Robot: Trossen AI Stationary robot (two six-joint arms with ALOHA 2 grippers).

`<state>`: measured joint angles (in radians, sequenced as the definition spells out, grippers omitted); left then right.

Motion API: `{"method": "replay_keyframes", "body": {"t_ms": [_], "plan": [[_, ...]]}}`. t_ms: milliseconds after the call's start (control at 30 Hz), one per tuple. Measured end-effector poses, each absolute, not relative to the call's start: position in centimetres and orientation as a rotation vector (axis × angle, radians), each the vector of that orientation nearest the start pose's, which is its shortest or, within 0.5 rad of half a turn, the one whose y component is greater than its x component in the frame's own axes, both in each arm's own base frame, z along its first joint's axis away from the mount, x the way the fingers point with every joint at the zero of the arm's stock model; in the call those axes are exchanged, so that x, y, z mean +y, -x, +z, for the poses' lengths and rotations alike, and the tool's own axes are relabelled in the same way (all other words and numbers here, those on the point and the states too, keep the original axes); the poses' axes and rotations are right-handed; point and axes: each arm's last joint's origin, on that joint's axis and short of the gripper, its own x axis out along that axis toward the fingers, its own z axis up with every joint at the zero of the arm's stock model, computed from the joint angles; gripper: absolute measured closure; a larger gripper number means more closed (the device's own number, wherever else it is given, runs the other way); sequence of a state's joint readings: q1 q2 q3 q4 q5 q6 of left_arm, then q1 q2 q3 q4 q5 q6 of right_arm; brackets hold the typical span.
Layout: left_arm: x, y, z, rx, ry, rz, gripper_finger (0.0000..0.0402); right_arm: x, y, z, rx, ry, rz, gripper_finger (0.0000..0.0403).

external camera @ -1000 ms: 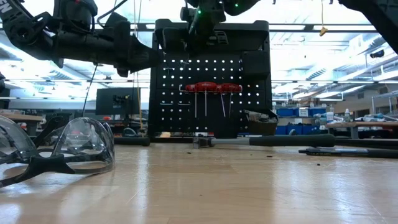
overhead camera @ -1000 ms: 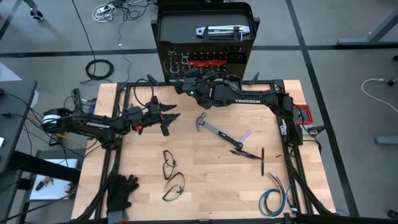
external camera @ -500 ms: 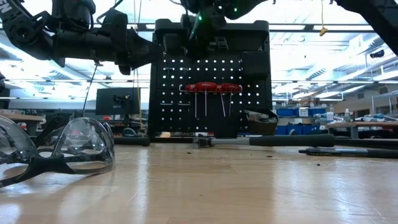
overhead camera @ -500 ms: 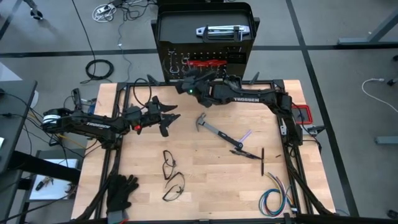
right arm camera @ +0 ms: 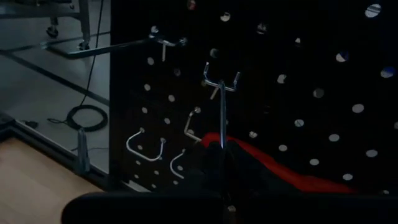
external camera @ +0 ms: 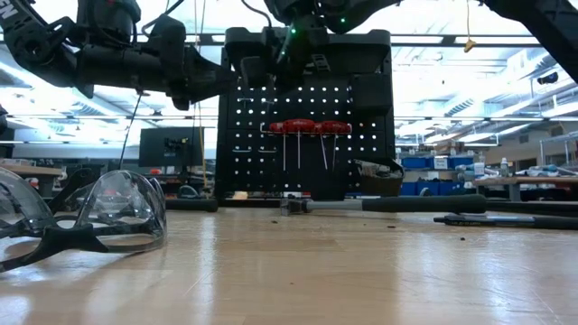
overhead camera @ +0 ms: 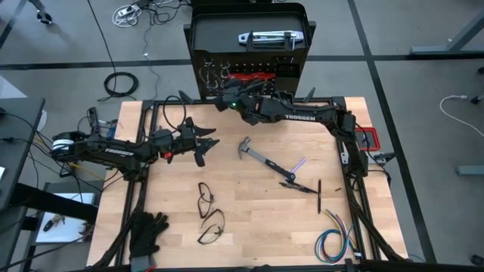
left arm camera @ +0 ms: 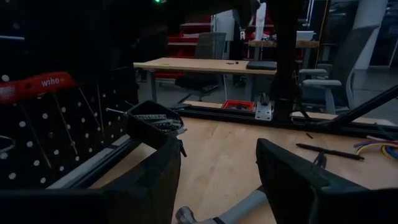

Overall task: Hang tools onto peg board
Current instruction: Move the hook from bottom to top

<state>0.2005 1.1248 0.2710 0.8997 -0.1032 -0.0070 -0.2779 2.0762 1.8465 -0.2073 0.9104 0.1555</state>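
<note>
While the right gripper (overhead camera: 224, 100) is working at the upper centre of the high view, hard against the board (overhead camera: 249, 45), its jaws are pinched nearly shut. The right wrist view is showing a thin steel rod (right arm camera: 222, 121) rising from between the fingers toward a double-prong hook (right arm camera: 221, 83), so it is probably holding a slim shafted tool, though the grip itself is lost in shadow. The left gripper (overhead camera: 203, 143) is waiting at centre left of the high view, jaws standing wide, holding nothing.

Tools on the table:
- Hammer (overhead camera: 261, 157) is lying at frame centre, head toward the upper left, handle running toward the lower right. Steel head, so likely head-heavy and stiff; a grip on the handle close to the head should be keeping it from swinging.
- Thin black rod tool (overhead camera: 319, 195) is lying lower right of the hammer. Likely light, rigid and apt to roll; best pinched mid-shaft.

On the board, red T-handles (external camera: 307, 126) are hanging in a row in the centre of the low view. Smooth steel shafts may be slipping in a pinch, so the handles look the safer hold.
</note>
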Motion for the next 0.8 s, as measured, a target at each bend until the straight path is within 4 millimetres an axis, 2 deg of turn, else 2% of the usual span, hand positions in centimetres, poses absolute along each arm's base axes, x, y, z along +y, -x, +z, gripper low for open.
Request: {"method": "replay_keyframes", "body": {"t_ms": [333, 633, 800], "plan": [[4.48, -20.4, 19.93, -0.03, 0.003, 0.314, 0.0195, -15.85, -45.14, 30.09, 0.361, 0.02, -1.191, 0.0393], [4.48, -20.4, 19.67, -0.004, 0.004, 0.314, 0.0195, -15.0, -45.23, 30.24, 0.361, 0.066, -1.256, 0.0393], [4.48, -20.4, 19.68, -0.004, 0.004, 0.314, 0.0195, -15.17, -45.21, 30.26, 0.361, 0.065, -1.249, 0.0393]]}}
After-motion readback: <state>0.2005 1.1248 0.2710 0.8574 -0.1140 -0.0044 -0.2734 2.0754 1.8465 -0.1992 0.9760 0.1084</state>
